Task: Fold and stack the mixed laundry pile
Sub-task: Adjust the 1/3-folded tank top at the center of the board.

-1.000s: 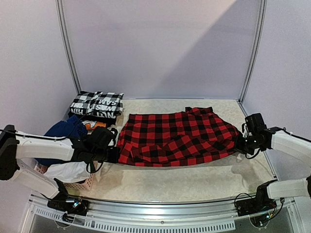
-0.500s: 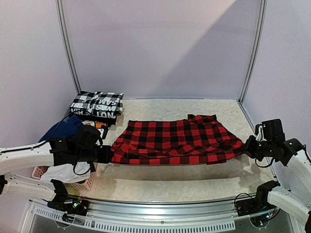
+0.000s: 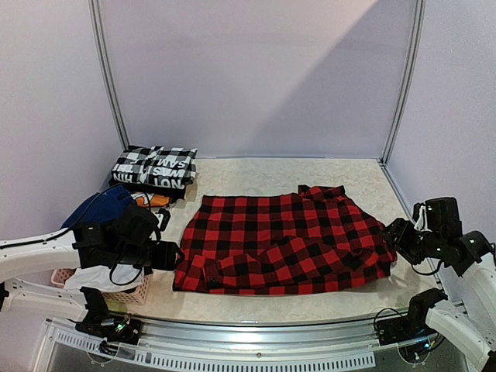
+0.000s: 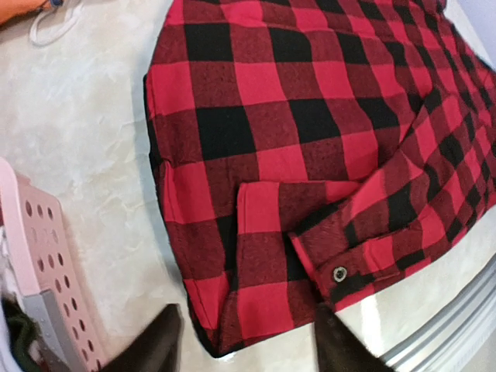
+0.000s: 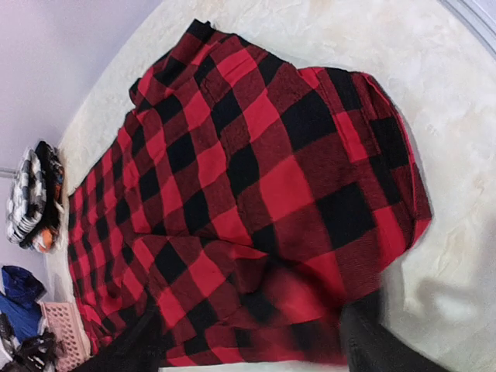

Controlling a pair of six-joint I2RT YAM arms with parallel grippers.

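The red-and-black plaid shirt point(image 3: 287, 244) lies spread flat on the middle of the table. My left gripper point(image 3: 175, 256) hovers open at the shirt's near left corner point(image 4: 232, 310), which lies between the dark fingertips point(image 4: 159, 341) without touching either. At the shirt's right edge my right gripper point(image 3: 390, 236) is also open, its blurred fingers point(image 5: 376, 333) spread wide over the hem point(image 5: 294, 310). The rest of the mixed laundry pile, a white piece point(image 3: 105, 273) and a blue piece point(image 3: 97, 208), sits at the left.
A pink lattice basket point(image 3: 128, 296) stands at the near left under my left arm, and its wall point(image 4: 39, 256) shows close to the left fingers. A folded black-and-white checked garment point(image 3: 155, 167) lies at the back left. A metal rail point(image 3: 248, 329) runs along the front edge.
Both grippers have opened and let go of the plaid shirt. The shirt has settled flat, nearer the front edge. The right arm has drawn back to the right.
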